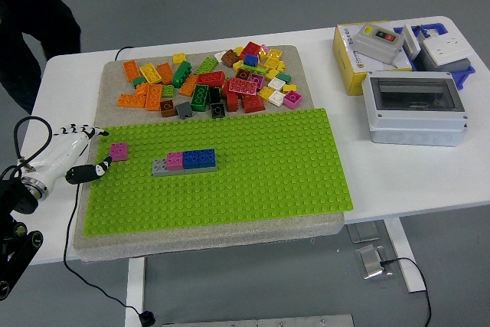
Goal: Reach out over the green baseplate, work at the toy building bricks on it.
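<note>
The green baseplate lies on a beige mat at the table's middle. On it stands a short row of bricks: grey, pink, then blue. A single pink brick sits at the plate's left edge. My left hand, white with black fingertips, is at the plate's left edge, its fingers spread and holding nothing, the fingertips just left of and behind the pink brick, the thumb's tip at its lower left. My right hand is out of view.
A pile of loose bricks in several colours lies on the mat behind the plate. A yellow box, a grey enclosure and a blue bin stand at the right. A person's dark sleeve shows at the top left.
</note>
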Action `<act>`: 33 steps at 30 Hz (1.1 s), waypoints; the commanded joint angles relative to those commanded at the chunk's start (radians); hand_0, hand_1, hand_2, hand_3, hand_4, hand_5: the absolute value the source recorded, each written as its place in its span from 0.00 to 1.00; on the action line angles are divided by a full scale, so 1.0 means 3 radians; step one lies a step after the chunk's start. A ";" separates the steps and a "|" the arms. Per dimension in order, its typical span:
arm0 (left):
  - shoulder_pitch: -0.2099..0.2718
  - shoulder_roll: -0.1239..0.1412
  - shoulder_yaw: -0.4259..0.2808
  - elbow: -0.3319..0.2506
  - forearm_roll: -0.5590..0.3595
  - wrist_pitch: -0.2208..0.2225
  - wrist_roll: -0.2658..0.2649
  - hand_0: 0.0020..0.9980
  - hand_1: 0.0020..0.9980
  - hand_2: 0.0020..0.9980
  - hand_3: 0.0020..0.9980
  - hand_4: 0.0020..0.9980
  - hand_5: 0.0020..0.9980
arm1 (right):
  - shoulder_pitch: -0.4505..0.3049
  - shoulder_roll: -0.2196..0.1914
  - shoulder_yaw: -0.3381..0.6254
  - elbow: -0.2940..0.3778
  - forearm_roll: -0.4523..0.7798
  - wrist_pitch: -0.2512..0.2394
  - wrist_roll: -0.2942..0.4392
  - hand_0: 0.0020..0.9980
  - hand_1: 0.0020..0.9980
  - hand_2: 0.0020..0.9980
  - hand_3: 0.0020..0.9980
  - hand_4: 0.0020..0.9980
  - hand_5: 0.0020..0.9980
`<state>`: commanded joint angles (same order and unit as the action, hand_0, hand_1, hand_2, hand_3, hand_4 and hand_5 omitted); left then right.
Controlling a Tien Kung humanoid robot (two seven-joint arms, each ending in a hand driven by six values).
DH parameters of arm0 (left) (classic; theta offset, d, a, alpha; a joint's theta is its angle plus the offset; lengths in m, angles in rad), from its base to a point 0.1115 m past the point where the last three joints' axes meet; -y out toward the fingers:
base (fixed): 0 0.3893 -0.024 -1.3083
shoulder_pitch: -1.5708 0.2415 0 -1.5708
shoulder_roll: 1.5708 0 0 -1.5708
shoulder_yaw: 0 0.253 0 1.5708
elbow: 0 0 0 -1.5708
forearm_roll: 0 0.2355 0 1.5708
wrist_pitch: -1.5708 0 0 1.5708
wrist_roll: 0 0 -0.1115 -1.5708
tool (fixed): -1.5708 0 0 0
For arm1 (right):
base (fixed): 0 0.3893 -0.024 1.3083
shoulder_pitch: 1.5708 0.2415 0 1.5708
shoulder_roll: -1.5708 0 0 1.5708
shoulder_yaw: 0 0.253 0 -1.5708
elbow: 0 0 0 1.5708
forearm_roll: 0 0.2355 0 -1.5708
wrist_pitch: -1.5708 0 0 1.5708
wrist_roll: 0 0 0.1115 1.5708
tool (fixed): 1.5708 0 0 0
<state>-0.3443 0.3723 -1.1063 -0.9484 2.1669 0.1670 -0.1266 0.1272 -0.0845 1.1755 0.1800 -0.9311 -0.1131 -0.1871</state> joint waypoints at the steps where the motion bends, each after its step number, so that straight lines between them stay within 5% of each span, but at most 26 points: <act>1: -0.0010 -0.0004 0.0009 0.0020 -0.0007 0.0003 -0.0007 1.00 0.97 0.93 0.82 0.61 0.40 | 0.0001 0.0000 0.0001 0.0000 -0.0001 0.0000 0.0000 0.63 0.61 0.62 0.61 0.39 0.76; 33: -0.0133 -0.0077 0.0179 0.0140 -0.0068 0.0016 -0.0103 1.00 0.97 0.93 0.81 0.57 0.35 | 0.0019 -0.0001 0.0017 0.0000 -0.0006 0.0011 0.0000 0.63 0.61 0.62 0.61 0.39 0.76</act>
<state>-0.3841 0.3493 -1.0527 -0.9065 2.1466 0.1717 -0.1573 0.1330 -0.0849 1.1807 0.1800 -0.9330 -0.1099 -0.1870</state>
